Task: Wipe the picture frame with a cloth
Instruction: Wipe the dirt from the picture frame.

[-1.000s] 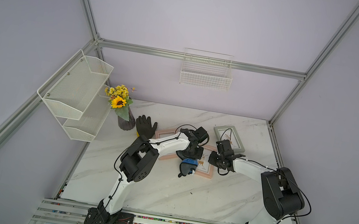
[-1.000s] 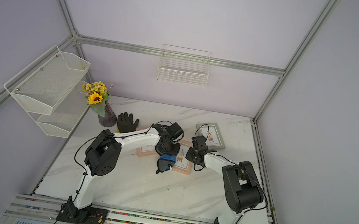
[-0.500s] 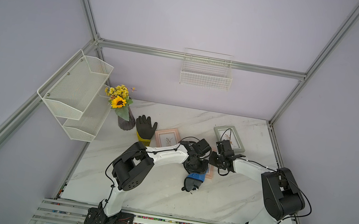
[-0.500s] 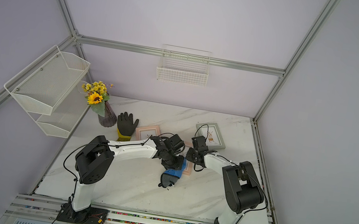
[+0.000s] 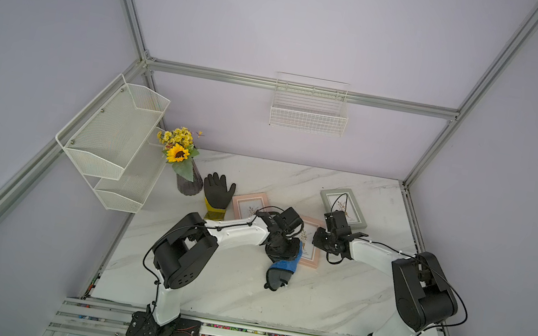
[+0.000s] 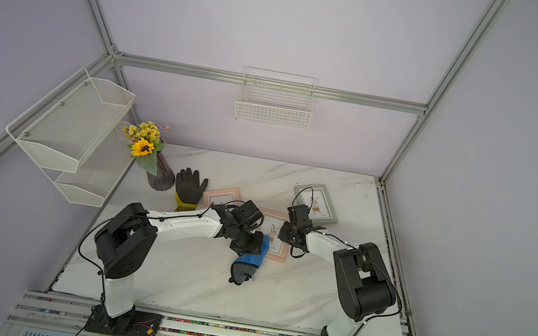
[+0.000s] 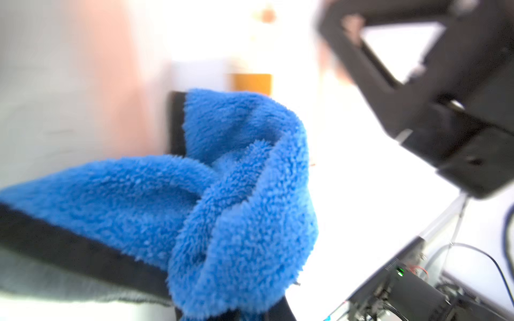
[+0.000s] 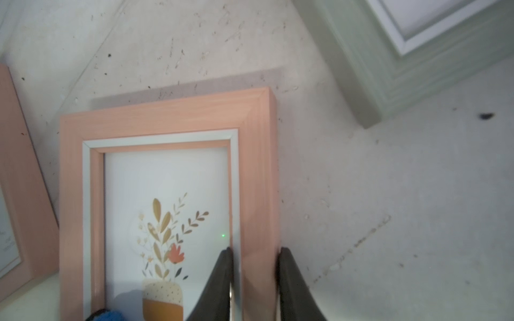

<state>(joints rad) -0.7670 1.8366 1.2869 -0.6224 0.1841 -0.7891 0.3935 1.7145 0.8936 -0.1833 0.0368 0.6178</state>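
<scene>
A vase of flowers and a black-and-yellow glove stood at the left, with a pink frame just beside the glove. The left gripper was closed tight on the cloth — bunched, its blue part lay over the near left corner of the picture frame and its grey end trailed onto the marble table. The right gripper pinched that frame's right-hand rail between 2 barely parted fingers. A green frame lay beyond, apart.
</scene>
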